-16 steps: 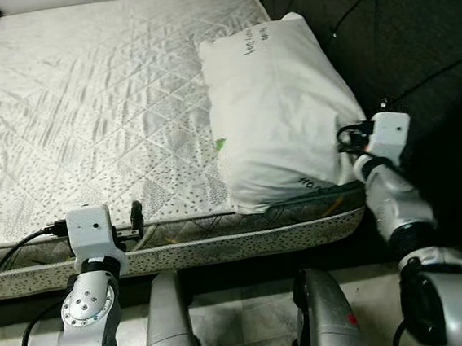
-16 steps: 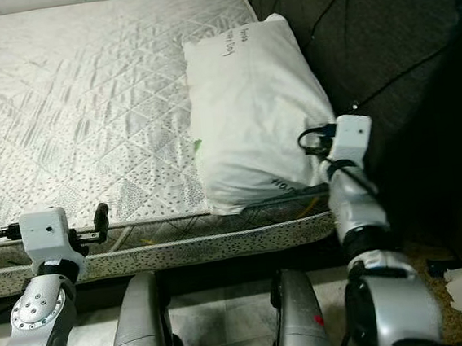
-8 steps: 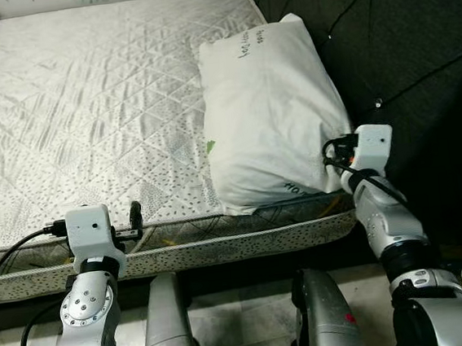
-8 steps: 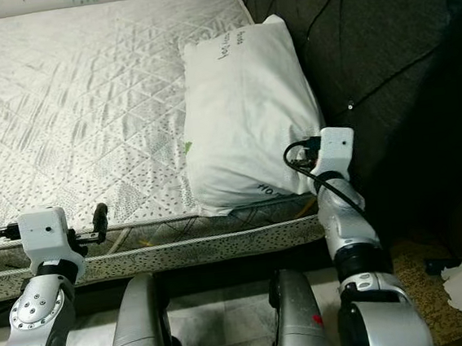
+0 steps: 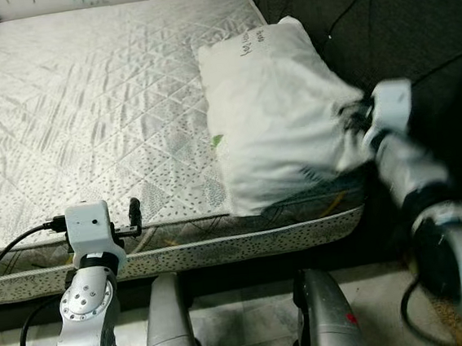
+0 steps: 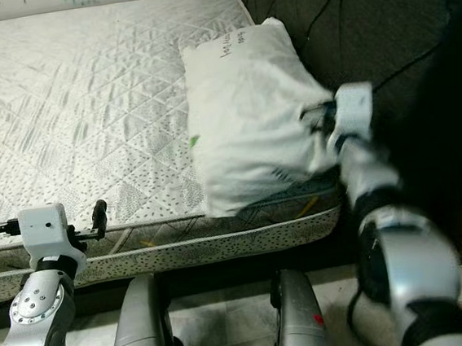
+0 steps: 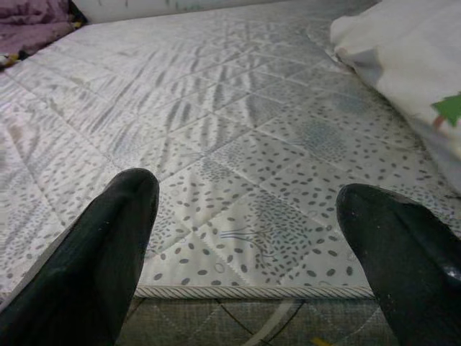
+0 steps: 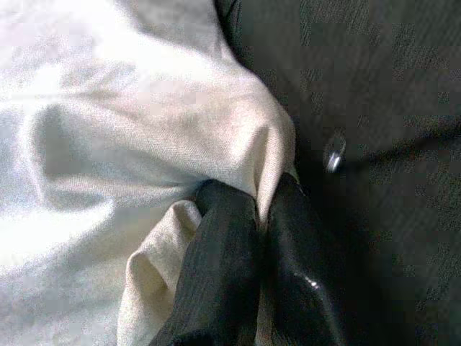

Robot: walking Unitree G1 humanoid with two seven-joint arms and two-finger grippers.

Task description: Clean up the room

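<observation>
R claw (image 8: 263,209) pinched tight on corner of white pillow (image 5: 279,119), w/ pillow at 2 o'clock on the bed (image 5: 86,113), against dark headboard (image 5: 412,16). L claw (image 7: 245,216) wide open, holding nothing, over mattress edge at 7 o'clock

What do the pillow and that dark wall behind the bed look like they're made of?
The pillow, pinched by the right pincer, looks like soft white woven cloth: it creases and bunches. The headboard seems dark padded fabric, tufted with shiny buttons.
</observation>
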